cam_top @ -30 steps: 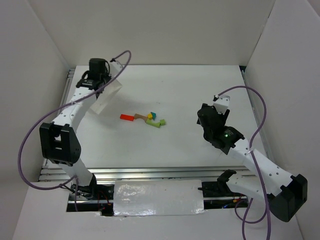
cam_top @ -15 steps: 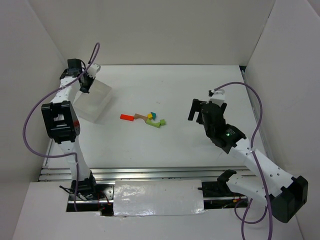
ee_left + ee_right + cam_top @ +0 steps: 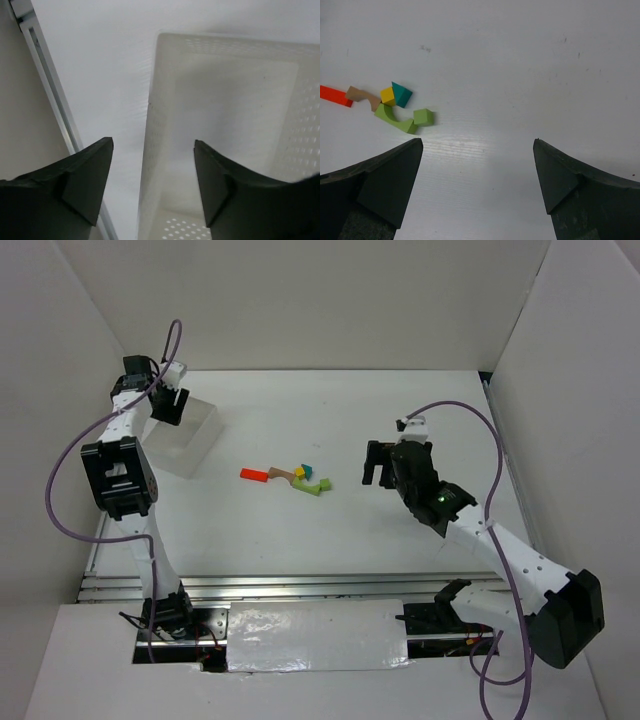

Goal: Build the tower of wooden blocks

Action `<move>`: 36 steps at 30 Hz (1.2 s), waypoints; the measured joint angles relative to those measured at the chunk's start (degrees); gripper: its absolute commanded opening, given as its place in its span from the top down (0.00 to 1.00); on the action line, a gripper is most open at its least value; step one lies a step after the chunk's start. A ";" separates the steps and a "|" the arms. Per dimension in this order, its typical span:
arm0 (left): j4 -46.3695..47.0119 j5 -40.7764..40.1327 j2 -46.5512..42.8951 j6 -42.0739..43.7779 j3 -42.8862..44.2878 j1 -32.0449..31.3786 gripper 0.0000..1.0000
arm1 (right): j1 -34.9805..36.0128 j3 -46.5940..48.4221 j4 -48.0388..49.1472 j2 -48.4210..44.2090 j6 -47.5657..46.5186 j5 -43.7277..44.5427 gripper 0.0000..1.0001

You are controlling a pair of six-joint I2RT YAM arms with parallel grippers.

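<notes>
Right wrist view: right gripper point(image 3: 477, 145) jaws wide apart, empty; wood blocks point(image 3: 390, 102) loose and unstacked on the table point(image 3: 530, 60) ahead-left; best centre over one edge piece, the green cube point(image 3: 423, 116), before closing; left gripper point(image 3: 152, 145) parted astride white box point(image 3: 225, 100) wall.

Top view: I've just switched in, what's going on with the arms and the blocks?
No tower yet. The blocks lie loose in a small cluster in the middle of the table, nothing stacked. The right gripper is open and empty, hovering to the right of them and facing them. The left gripper is at the far left, open, its jaws astride one wall of the white box without clamping it.
</notes>
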 measured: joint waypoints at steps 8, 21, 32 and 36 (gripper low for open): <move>-0.48 0.66 -0.37 -5.22 1.64 0.90 0.01 | 0.00 1.16 -0.31 1.73 0.22 -1.18 0.00; 6.95 0.76 -30.73 -23.93 -14.91 -10.88 0.01 | 0.00 2.38 -0.90 0.22 -2.62 -9.05 0.00; 22.45 5.05 -52.24 -41.88 -55.49 -22.12 0.01 | 2.27 12.39 -0.96 17.16 -10.54 -22.71 0.00; 24.24 2.97 -48.76 -44.41 -58.07 -21.44 0.01 | 4.59 16.06 -1.68 26.03 -10.43 -24.11 0.00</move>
